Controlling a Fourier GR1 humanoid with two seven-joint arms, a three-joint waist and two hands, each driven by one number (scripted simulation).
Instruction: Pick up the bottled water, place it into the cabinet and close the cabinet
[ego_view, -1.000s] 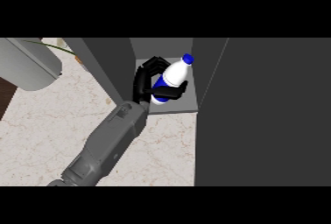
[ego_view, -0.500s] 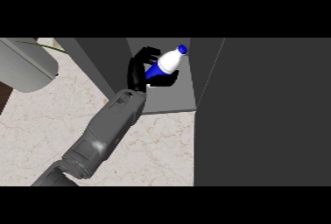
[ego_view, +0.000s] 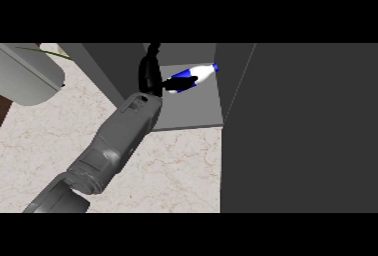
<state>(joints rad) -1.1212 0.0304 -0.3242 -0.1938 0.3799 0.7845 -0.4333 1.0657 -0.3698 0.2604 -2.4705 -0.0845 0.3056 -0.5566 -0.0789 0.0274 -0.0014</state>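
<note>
My left hand has let go of the bottled water, which lies on its side on the cabinet shelf, cap pointing toward the door. I judge it's placed; next I must draw my hand out, then swing that door shut.

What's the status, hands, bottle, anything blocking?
Left hand has let go of bottled water, inside the cabinet. Right hand out of view. Bottle on its side, set down. Open cabinet door at right, nothing blocking.

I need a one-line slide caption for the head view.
Left hand has let go of the water bottle lying inside the open cabinet.
</note>
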